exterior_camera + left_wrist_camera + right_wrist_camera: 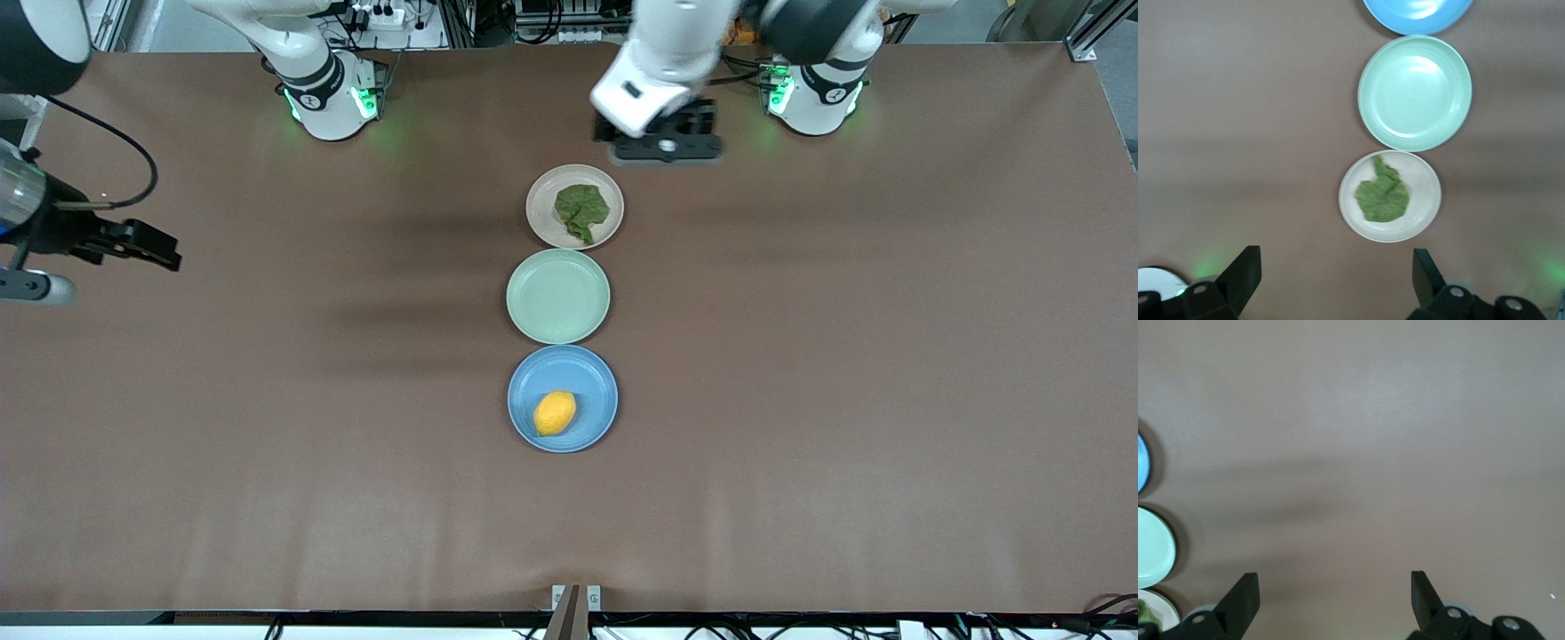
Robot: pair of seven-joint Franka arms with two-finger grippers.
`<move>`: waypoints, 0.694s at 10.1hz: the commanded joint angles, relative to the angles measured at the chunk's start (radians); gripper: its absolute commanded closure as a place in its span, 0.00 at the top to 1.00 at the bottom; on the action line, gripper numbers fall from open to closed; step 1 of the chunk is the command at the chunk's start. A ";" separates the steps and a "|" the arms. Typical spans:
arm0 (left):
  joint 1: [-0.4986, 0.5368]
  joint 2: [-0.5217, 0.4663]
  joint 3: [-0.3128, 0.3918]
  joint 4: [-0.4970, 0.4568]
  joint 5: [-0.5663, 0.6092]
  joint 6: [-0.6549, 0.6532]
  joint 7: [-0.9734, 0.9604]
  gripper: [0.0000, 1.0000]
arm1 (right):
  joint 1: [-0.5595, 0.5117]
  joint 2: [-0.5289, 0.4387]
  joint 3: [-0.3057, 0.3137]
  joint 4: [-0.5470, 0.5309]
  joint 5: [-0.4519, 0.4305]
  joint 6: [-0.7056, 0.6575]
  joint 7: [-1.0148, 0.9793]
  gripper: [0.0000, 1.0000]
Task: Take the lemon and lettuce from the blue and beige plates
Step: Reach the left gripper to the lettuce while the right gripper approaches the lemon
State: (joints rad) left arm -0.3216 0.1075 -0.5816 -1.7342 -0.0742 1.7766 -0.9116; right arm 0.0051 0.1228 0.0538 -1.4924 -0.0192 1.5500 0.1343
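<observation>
Front view: three plates stand in a single file down the middle of a brown table [845, 400], running from twelve o'clock to six o'clock. The beige plate [574, 206], at the twelve o'clock end and closest to the robots' bases, carries the lettuce [581, 212], a wrinkled dark green leaf lying across its centre. A mint green plate [558, 295] sits bare in the middle of the row. The blue plate [563, 398], at the six o'clock end and nearest the front camera, holds the lemon [555, 413], which rests toward seven o'clock of the plate's centre, its long axis tilted.

The left gripper [667, 142] hangs above the table just past the beige plate, at about one o'clock from it, with nothing held. In the left wrist view its two dark fingers [1245, 270] stand wide apart, and the lettuce [1382, 197] on the beige plate [1390, 196] shows between them, with the mint green plate [1415, 93] and an edge of the blue plate [1418, 15] in line past it.

The right gripper [147, 242] hovers over bare table at the right arm's end, well apart from the plates, at nine o'clock from the row. In the right wrist view its fingers [1241, 597] are spread wide with nothing between them but tabletop.
</observation>
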 commanded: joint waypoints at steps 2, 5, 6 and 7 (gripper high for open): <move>-0.152 0.137 0.008 -0.087 0.054 0.240 -0.237 1.00 | 0.077 0.092 -0.003 0.003 0.068 0.161 0.173 1.00; -0.237 0.332 0.011 -0.073 0.248 0.346 -0.398 1.00 | 0.160 0.219 -0.003 0.021 0.079 0.341 0.394 1.00; -0.241 0.368 0.012 -0.068 0.263 0.359 -0.408 1.00 | 0.194 0.265 -0.003 0.026 0.076 0.419 0.468 1.00; -0.257 0.391 0.014 -0.070 0.287 0.389 -0.439 1.00 | 0.225 0.323 -0.003 0.049 0.073 0.508 0.549 1.00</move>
State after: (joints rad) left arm -0.5591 0.4582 -0.5748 -1.8352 0.1657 2.1468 -1.3032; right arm 0.1903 0.3654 0.0561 -1.4993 0.0472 1.9842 0.5803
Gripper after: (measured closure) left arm 0.000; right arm 0.000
